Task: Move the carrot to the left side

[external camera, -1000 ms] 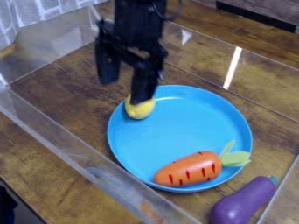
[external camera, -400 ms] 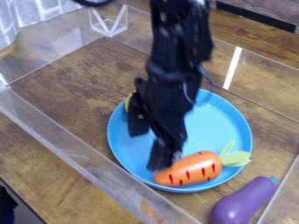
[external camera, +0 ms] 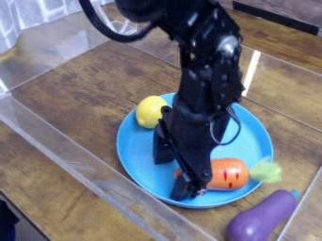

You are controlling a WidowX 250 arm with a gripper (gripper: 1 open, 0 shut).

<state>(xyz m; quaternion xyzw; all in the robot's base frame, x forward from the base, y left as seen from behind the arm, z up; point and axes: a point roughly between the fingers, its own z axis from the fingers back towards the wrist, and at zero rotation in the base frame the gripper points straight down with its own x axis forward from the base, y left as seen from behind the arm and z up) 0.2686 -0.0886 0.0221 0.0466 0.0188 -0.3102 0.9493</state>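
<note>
Black against bright blue, the gripper (external camera: 187, 181) is hanging low over the round plate (external camera: 137, 158), its fingers pointing down into the dish, and the jaws are standing wide open, with no grip on anything showing! Right there at the fingertips, the orange carrot (external camera: 229, 174) is lying on the plate, its body running out to the image-right of the gripper, the near end partly hiding behind the dark fingers. Whether they are actually touching it, the view isn't telling. Dark short lines are marking the orange skin, and the pale green leafy top (external camera: 265, 171) is pointing away from the gripper, reaching across the plate's rim. Up behind the fingers, on the image-left side of the gripper, the yellow lemon (external camera: 151, 110) is sitting at the far edge of the plate, partly tucked behind the black arm (external camera: 193, 33). Over to the image-right and nearer the camera than the gripper, the purple eggplant (external camera: 258, 218) is resting outside the plate, well apart from the fingers. Beneath it all, the brown wooden table (external camera: 63, 99) is spreading out around the plate, and a clear strip (external camera: 78, 155) is running diagonally past the gripper on its image-left side.
</note>
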